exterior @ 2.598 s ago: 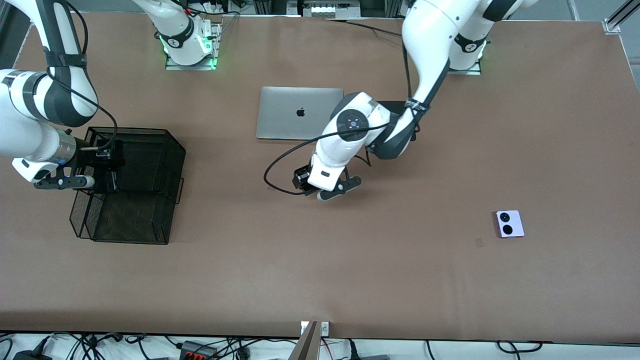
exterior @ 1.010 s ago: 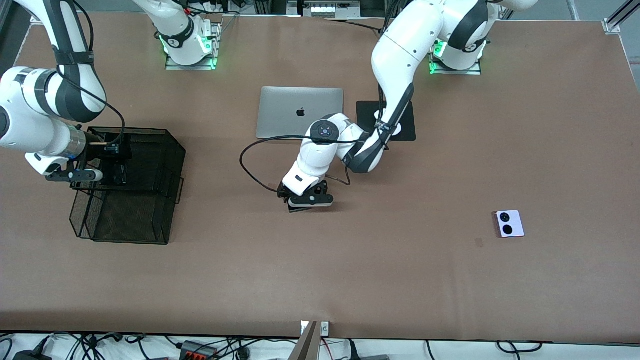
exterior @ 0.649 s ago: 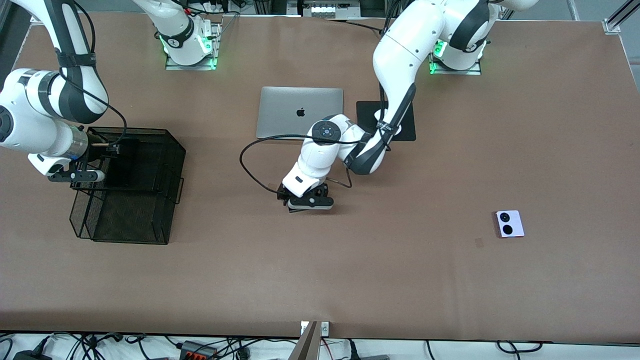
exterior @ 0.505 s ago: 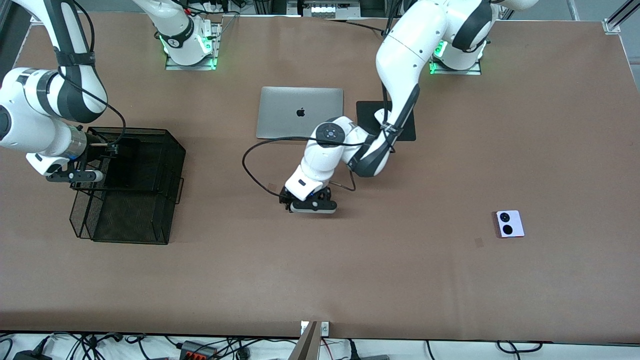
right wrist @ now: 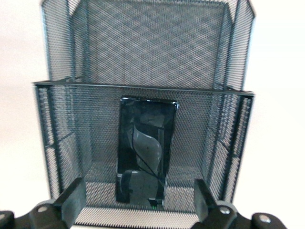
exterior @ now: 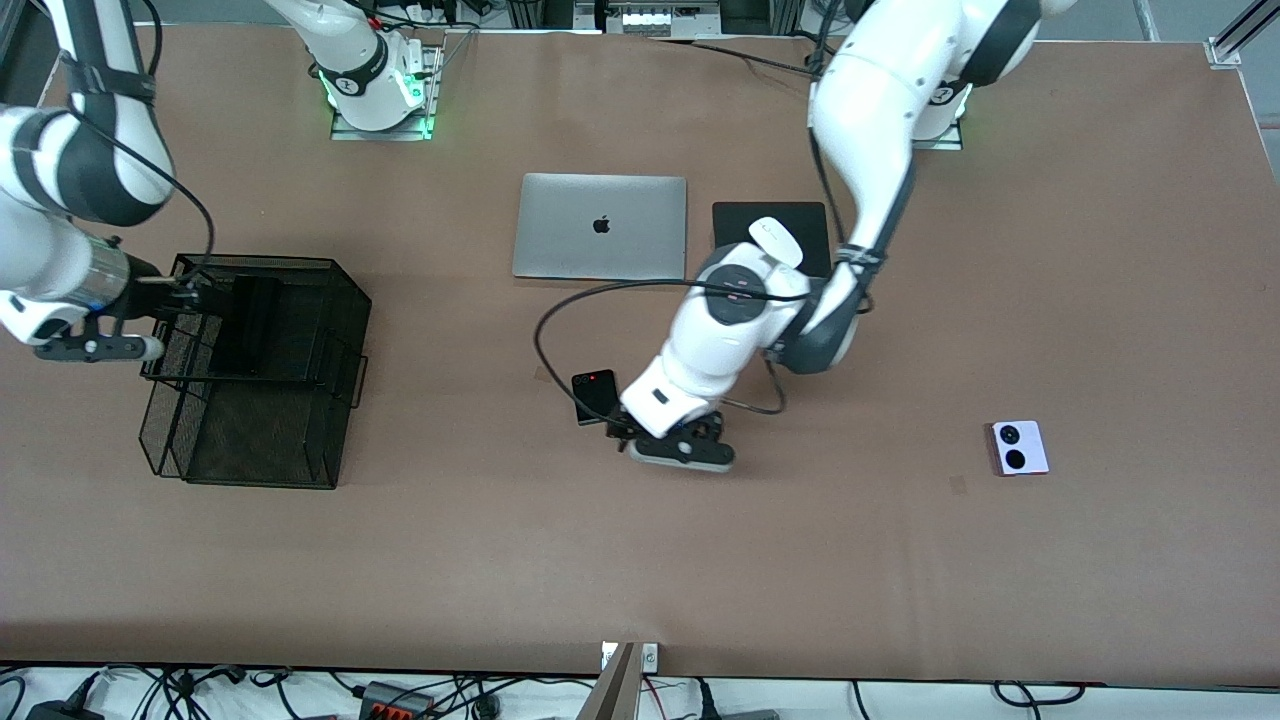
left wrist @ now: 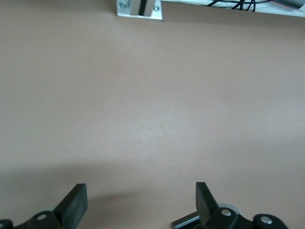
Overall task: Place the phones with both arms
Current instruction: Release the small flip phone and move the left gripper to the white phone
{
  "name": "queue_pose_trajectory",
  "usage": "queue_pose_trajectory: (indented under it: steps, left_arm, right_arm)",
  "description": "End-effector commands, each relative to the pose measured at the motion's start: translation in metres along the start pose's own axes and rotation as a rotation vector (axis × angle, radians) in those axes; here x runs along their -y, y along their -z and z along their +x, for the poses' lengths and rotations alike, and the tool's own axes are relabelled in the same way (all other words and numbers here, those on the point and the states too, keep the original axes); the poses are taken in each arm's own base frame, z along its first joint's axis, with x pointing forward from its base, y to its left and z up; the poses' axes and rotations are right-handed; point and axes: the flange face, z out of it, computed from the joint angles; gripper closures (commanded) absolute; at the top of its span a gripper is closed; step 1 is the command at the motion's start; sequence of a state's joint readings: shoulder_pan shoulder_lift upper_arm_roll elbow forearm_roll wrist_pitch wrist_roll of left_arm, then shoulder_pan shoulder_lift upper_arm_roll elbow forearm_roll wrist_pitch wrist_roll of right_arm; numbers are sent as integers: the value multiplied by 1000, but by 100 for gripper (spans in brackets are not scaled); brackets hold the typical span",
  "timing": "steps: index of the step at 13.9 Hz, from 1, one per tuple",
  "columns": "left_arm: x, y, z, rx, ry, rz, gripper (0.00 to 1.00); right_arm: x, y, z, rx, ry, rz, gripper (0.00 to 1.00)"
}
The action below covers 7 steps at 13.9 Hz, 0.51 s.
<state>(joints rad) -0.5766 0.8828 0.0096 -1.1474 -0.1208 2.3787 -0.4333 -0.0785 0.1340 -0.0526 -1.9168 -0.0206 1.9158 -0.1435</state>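
My left gripper (exterior: 690,447) stood wide open and empty over bare table, its fingers (left wrist: 74,205) spread with nothing but brown surface between them, and my right gripper (exterior: 120,335) stood just as open and empty at the rim of the black mesh basket (exterior: 335,330), on the side toward the right arm's end of the table. Half a second before, my left gripper was low over the small squarish black phone (exterior: 594,396); by now it had swung clear toward the left arm's end, and that phone lay uncovered on the table, dark and flat with a tiny red dot near one corner, just beside the gripper. A second back my right fingers were already parted; now they were a little wider apart, and the long slim black phone (right wrist: 147,150) lay in the basket's upper tier, glossy with my own reflection in it, its long sides running well apart from the mesh walls. The lavender-white phone (exterior: 1019,447), two black circles on its face, had not moved, sitting alone toward the left arm's end with wide open table all around. The silver laptop (exterior: 598,240) and the white mouse (exterior: 778,240) on its black pad (exterior: 740,222) lay farther from the front camera than the small black phone.
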Motion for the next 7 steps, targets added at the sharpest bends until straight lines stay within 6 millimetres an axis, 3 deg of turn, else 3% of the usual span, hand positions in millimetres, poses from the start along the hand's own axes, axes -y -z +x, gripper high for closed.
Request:
queue_pose_trajectory:
  steps: [1,3,7]
  left_arm:
    - [27,42,11,67,-88,-2,0]
    - [59,75,19,93,-121,14,0]
    - [118,136,26,136,-112,51,0]
  right_arm:
    - [6,47,3,2,-4,8,0]
    - [12,82,5,-12,5,4,0]
    - [13,130,1,-35,11,1,0]
